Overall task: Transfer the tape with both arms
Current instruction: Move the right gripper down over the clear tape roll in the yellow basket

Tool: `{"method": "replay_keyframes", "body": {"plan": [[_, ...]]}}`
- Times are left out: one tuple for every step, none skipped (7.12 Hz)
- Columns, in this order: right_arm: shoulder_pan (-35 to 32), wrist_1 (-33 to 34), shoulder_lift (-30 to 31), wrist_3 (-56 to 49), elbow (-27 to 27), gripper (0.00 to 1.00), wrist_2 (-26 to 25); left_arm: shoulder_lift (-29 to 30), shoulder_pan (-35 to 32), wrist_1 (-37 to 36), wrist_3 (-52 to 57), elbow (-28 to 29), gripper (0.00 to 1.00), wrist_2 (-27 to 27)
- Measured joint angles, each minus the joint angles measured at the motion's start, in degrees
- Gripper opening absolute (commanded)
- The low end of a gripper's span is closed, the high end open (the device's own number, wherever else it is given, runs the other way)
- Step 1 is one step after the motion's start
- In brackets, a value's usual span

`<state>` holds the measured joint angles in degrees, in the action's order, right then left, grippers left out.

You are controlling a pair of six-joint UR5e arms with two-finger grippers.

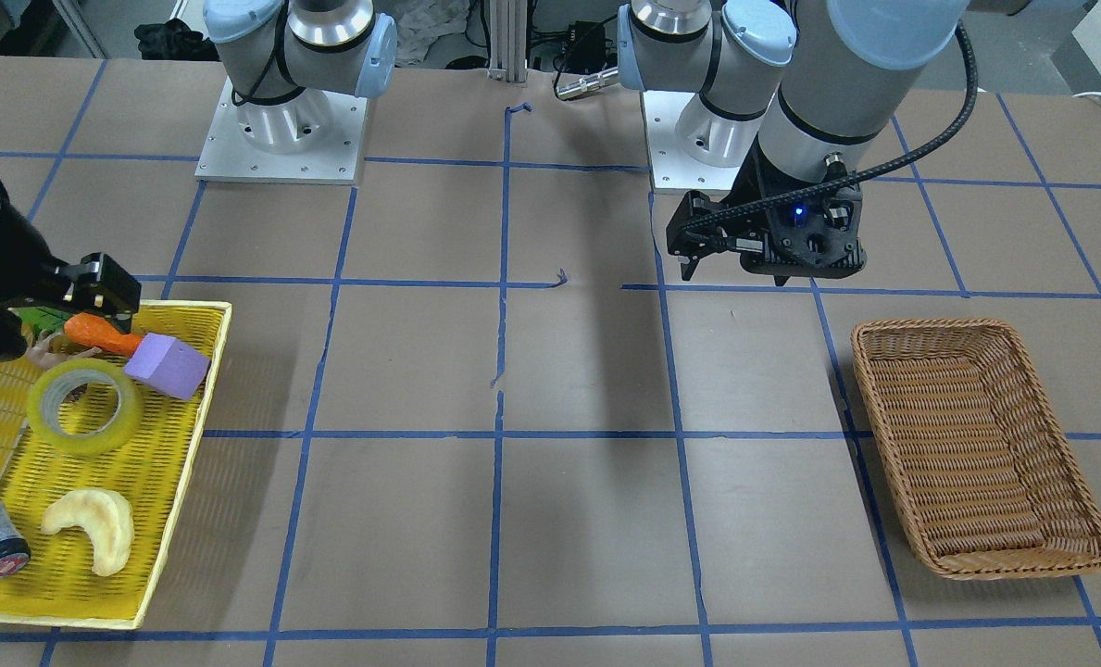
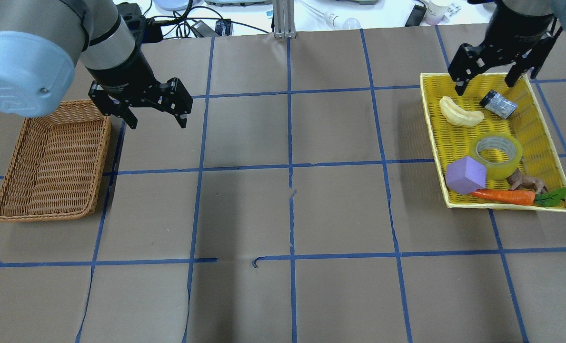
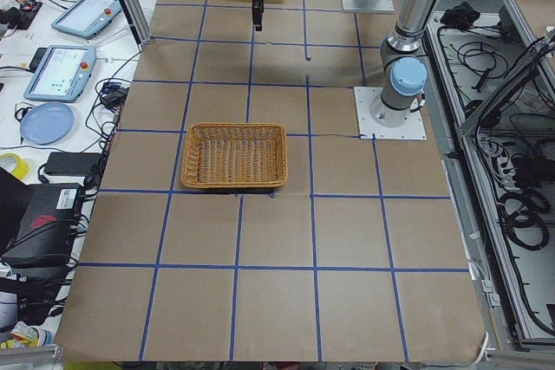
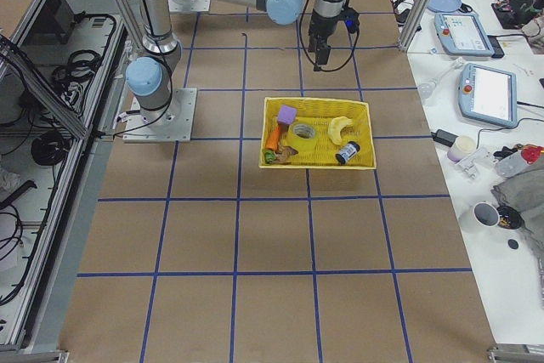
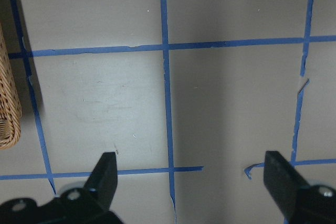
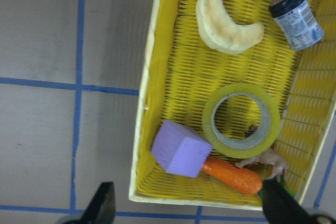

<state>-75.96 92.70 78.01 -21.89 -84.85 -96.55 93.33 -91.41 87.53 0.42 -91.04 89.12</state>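
Overhead exterior view puts the step in hand, in my judgement, at the approach for the pick. The yellow tray [image 2: 433, 138] is on your right side and the wicker basket [image 2: 49, 157] is well apart on the left. Bring the right gripper [image 2: 486, 86] square over the tape [image 2: 497, 167] before descending. Set one finger inside the core and one outside the wall, on the side away from the purple block [image 2: 464, 175], which is touching or just beside the ring; I cannot tell which. The right gripper is spread wide and empty, as is the left gripper [image 2: 158, 121], which hangs just beside the basket. The tape lies flat mid-tray, below the right gripper and apart from it. The right wrist view places the tape between the lines of the two fingers, ahead of their tips.
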Motion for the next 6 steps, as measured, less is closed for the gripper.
{"method": "replay_keyframes", "body": {"plan": [[3.06,2.66,-2.42,-4.02,-1.05,1.0,-1.03,0.06,0.0,0.01,-0.04,0.02,1.0,-0.25],[5.22,5.55,-4.88,-6.24,-2.63,1.0,-2.49,0.12,-0.01,0.01,-0.06,-0.06,1.0,-0.42],[7.0,9.78,-7.25,-7.82,-5.17,1.0,-3.75,0.09,-0.08,-0.03,-0.06,-0.46,1.0,-0.52],[8.81,16.14,-8.94,-9.7,-8.99,0.81,-4.15,0.03,-0.13,-0.13,-0.07,-1.08,1.0,-0.58],[10.04,22.38,-9.79,-11.22,-13.01,0.76,-4.14,0.02,-0.16,-0.2,-0.07,-1.53,1.0,-0.6],[10.63,26.69,-10.15,-12.32,-16.25,0.33,-4.14,0.01,-0.17,-0.23,-0.07,-1.74,1.0,-0.61]]}}
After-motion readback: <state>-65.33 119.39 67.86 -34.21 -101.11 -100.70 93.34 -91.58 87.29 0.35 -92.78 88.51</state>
